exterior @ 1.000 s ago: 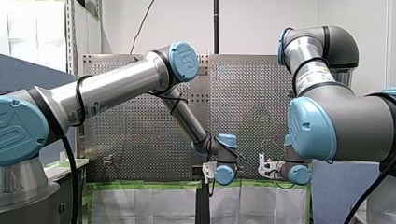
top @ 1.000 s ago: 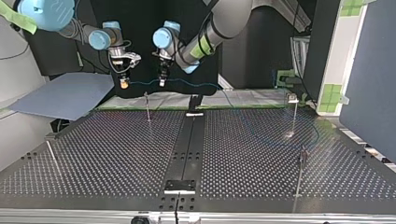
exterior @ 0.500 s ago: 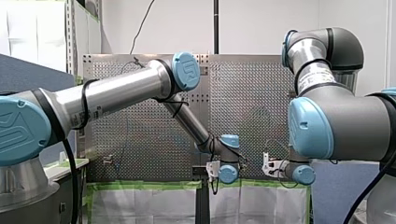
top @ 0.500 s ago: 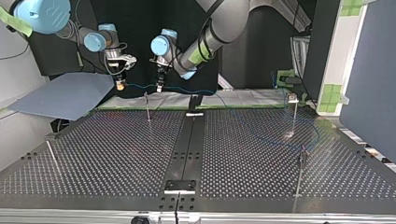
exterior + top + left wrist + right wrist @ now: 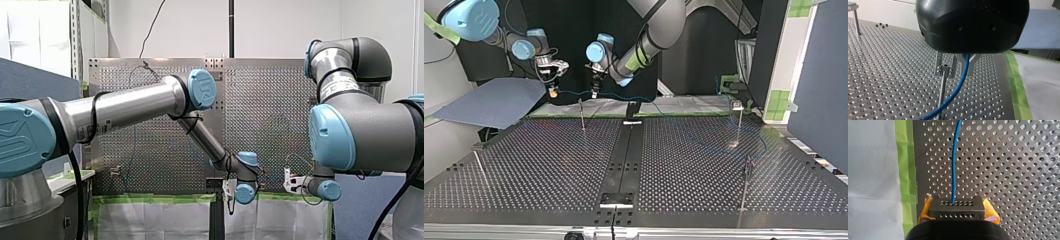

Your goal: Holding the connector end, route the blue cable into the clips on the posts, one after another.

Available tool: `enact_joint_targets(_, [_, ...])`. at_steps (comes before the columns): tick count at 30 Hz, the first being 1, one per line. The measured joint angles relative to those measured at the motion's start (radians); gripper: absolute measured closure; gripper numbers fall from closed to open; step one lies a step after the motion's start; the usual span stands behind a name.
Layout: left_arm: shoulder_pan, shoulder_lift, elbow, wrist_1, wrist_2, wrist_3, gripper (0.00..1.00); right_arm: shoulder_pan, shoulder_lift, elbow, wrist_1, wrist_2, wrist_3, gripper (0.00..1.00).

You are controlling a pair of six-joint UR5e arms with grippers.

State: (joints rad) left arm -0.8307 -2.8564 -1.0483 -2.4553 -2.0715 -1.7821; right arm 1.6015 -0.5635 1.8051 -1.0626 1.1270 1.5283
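Broadly, the grey perforated metal table [image 5: 549,165] fills the top view. It is a wide bare plate, with thin posts standing well apart near its edges. Past its far edge lie a flat grey-blue sheet [image 5: 499,102], at the view's left, and a strip of white cloth edged with green tape [image 5: 684,106].

Both arms hang over that far edge with open air around them. The slim upright metal post [image 5: 582,114] stands below and between the two grippers.

My right gripper [image 5: 957,210] is at the top view's left. Its yellow pads [image 5: 990,210] clamp the dark perforated connector block [image 5: 957,206] from both sides, over the table's taped border.

My left gripper [image 5: 961,71] has its metal fingers drawn in narrow, with the blue cable [image 5: 958,87] running down between them. The post's clip head sits just beside these fingers, and the cable passes alongside it rather than seated in it.

In the top view the cable spans the gap between the two grippers. It then trails on toward the view's right, above the cloth.
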Motion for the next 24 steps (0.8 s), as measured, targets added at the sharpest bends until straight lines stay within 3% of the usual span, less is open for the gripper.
enact_joint_targets(11, [0.013,-0.002,0.029,-0.001,0.023,0.000,1.00,-0.020,0.001,-0.037,0.022,-0.036,0.014,1.00])
enact_joint_targets(24, [0.020,-0.009,0.080,-0.016,0.058,-0.002,1.00,-0.018,0.001,-0.060,0.024,-0.060,0.011,1.00])
